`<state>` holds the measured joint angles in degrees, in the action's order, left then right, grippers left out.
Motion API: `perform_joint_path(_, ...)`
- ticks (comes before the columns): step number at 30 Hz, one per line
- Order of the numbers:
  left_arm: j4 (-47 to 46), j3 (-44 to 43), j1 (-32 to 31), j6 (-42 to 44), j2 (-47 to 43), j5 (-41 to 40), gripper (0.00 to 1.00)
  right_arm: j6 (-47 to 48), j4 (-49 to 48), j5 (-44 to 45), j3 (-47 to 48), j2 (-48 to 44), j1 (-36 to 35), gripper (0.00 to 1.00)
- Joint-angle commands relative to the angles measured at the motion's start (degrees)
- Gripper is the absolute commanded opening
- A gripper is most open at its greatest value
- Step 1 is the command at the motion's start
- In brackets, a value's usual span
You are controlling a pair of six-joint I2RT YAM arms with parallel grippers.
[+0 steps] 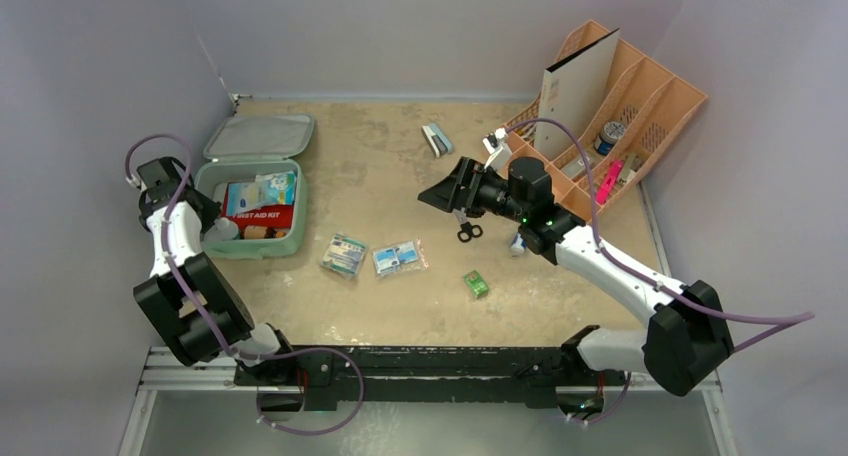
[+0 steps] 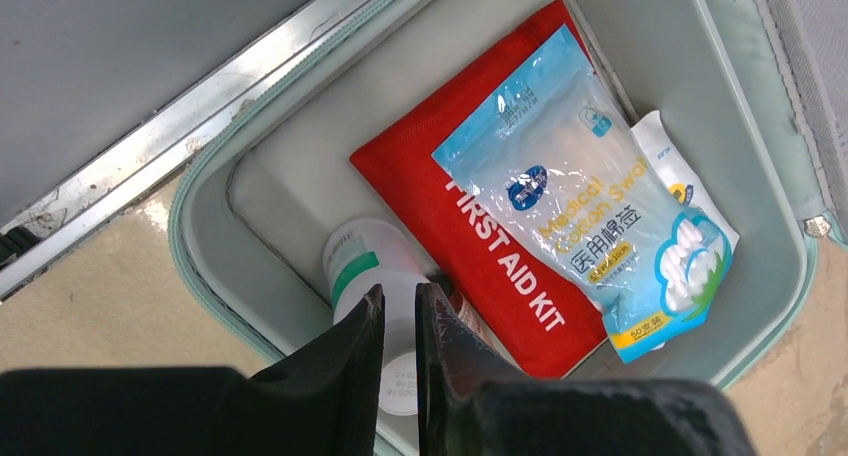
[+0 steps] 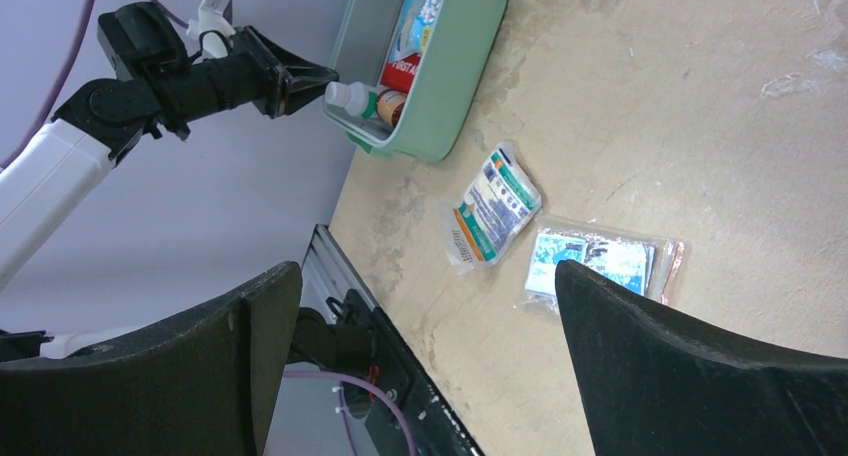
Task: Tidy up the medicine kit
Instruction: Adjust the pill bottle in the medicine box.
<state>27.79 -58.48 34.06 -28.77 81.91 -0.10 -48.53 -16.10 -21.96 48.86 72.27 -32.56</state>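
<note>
- Setting: a scuffed tan table (image 1: 400,176) walled in pale grey, with both arms bolted at its near edge.
- Left gripper (image 2: 400,294): the fingers are nearly together with a slit between them. Whether they pinch the white bottle (image 2: 365,261) just beneath the tips cannot be told.
- Medicine kit (image 2: 290,176): it sits open, under and beyond those fingers. Past the tips lie a red pouch (image 2: 420,176) and, on top of it, a cotton-swab packet (image 2: 580,206).
- Right gripper (image 3: 428,268): the fingers are wide apart and hold nothing. Ahead of them a sachet (image 3: 495,206) and a clear bag (image 3: 600,261) lie on the table, outside the kit.
- Step, as judged: seating the bottle in the kit. The next move calls for a clean release, then fetching a loose packet.
- Views: only the right wrist view shows the bottle's top poking above the kit's rim. Only the overhead view shows the whole opened lid (image 1: 258,136) and, farthest off, the peach organizer (image 1: 640,106).
</note>
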Motion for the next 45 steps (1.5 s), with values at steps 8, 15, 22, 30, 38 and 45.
perform_joint_path(8, 1.8, 2.4, -1.6, -2.6, -6.2, 1.4, 0.22, 0.7, -2.1, 0.8, 1.5, -0.6, 0.1, 0.99)
perform_joint_path(15, 0.8, 7.0, -4.1, -5.4, -7.5, 3.0, 0.22, 0.1, -3.1, 0.5, -0.3, -1.7, 0.2, 0.99)
perform_joint_path(22, 0.6, 8.0, -7.7, -8.0, -7.0, 1.9, 0.24, 0.2, -2.6, 0.2, -0.7, -2.6, 0.1, 0.99)
perform_joint_path(30, 2.0, 4.6, -8.3, -4.3, -8.5, 0.7, 0.3, 0.3, -3.4, 1.3, -1.1, -3.1, 0.2, 0.99)
perform_joint_path(38, 4.0, 4.1, -8.3, -0.9, -9.2, 5.1, 0.41, -0.2, -5.8, 1.6, -3.4, -4.1, 0.2, 0.99)
perform_joint_path(45, 5.6, 4.6, -8.2, 1.0, -8.6, 6.8, 0.42, 0.3, -7.6, 1.0, -4.7, -4.4, 0.2, 0.99)
